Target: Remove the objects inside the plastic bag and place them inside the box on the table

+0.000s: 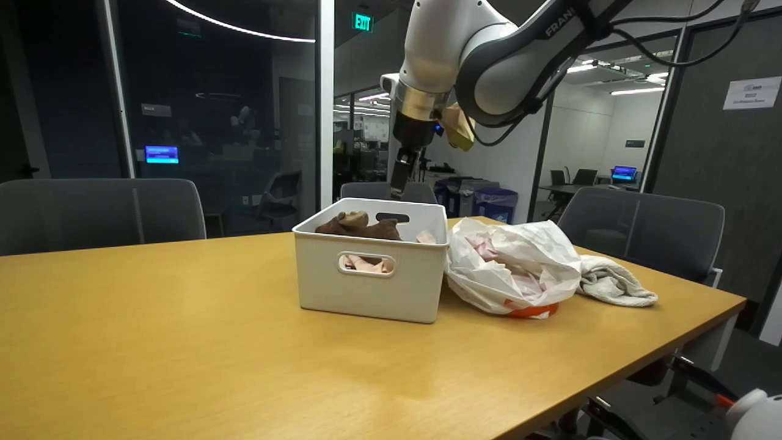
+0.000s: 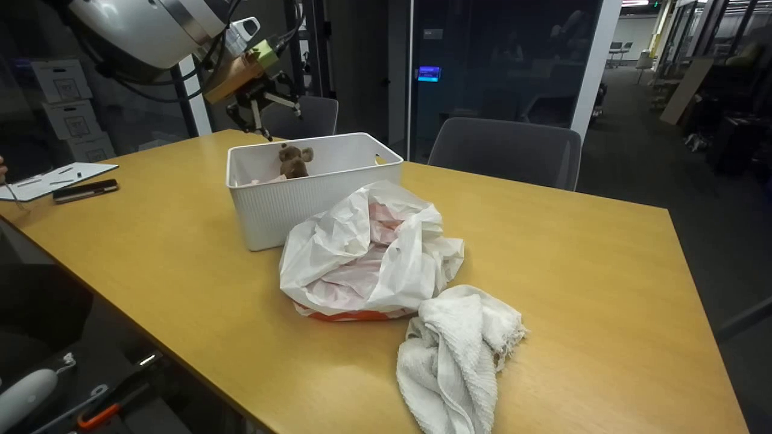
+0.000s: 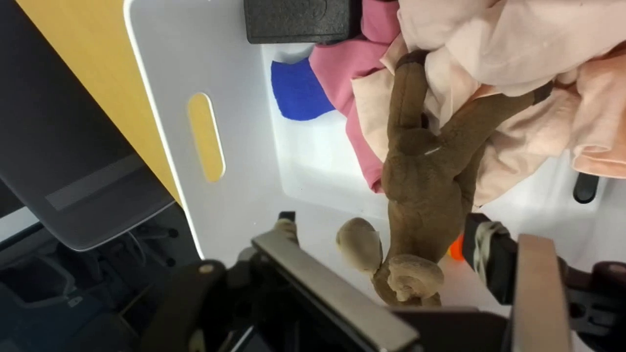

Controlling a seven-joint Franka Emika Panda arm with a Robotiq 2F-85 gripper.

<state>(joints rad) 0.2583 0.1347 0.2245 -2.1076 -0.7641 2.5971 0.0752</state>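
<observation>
The white box stands on the table and also shows in an exterior view. A brown plush toy lies in it, with pale pink cloth, darker pink cloth, a blue piece, a black block and a partly hidden orange thing. My gripper is open and empty above the box, fingers apart over the toy's head end; it also shows in both exterior views. The white plastic bag lies crumpled beside the box; its inside cannot be made out.
A whitish towel lies beside the bag. A clipboard with paper and a dark case lie at a table edge. Chairs stand round the table.
</observation>
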